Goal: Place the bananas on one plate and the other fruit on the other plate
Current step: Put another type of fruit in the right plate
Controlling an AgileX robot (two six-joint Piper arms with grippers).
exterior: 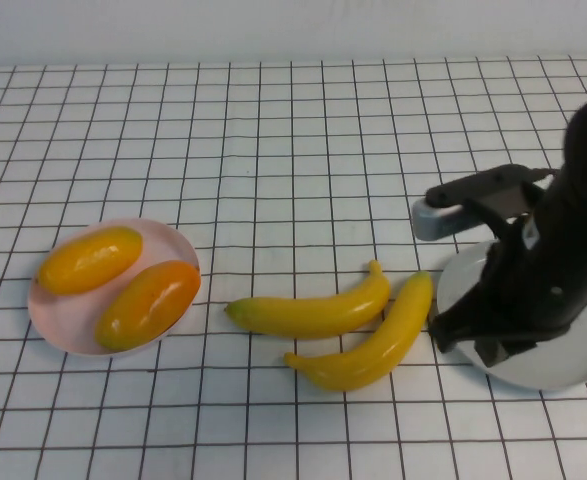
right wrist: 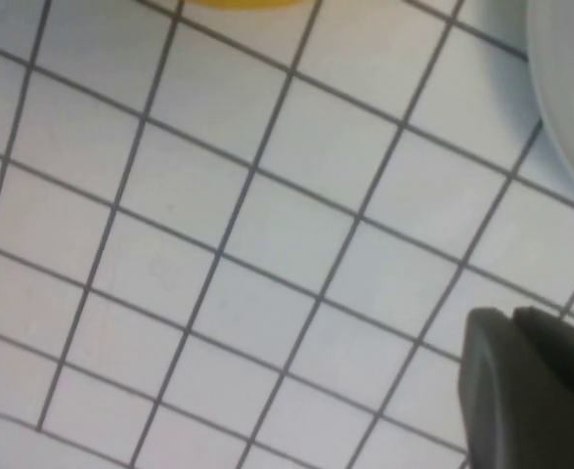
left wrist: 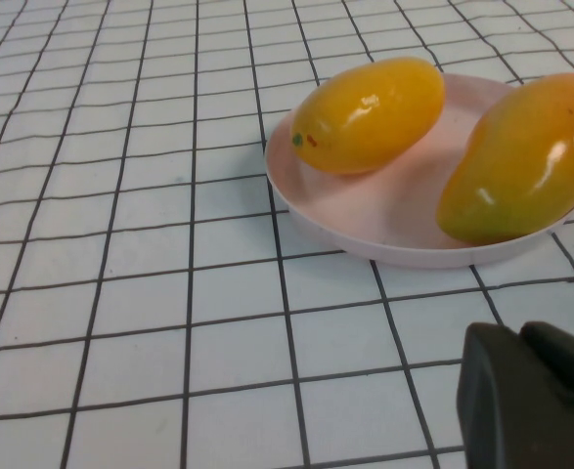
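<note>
Two yellow bananas lie side by side mid-table, one [exterior: 313, 310] just behind the other [exterior: 373, 345]. The grey plate [exterior: 563, 365] at the right holds no fruit and is partly hidden by my right arm. My right gripper [exterior: 445, 335] hangs shut and empty over the plate's left rim, right next to the nearer banana's tip; in its wrist view [right wrist: 511, 318] it is above bare cloth. The pink plate [exterior: 58, 325] at the left holds the yellow-orange fruit [exterior: 90, 259] and the deeper orange fruit [exterior: 148, 303]. My left gripper [left wrist: 521, 337] is shut and empty, short of that plate [left wrist: 384, 210].
A white cloth with a dark grid [exterior: 273, 150] covers the whole table. A sliver of banana [right wrist: 242, 3] and the grey plate's rim [right wrist: 570, 88] show in the right wrist view. The left arm does not show in the high view.
</note>
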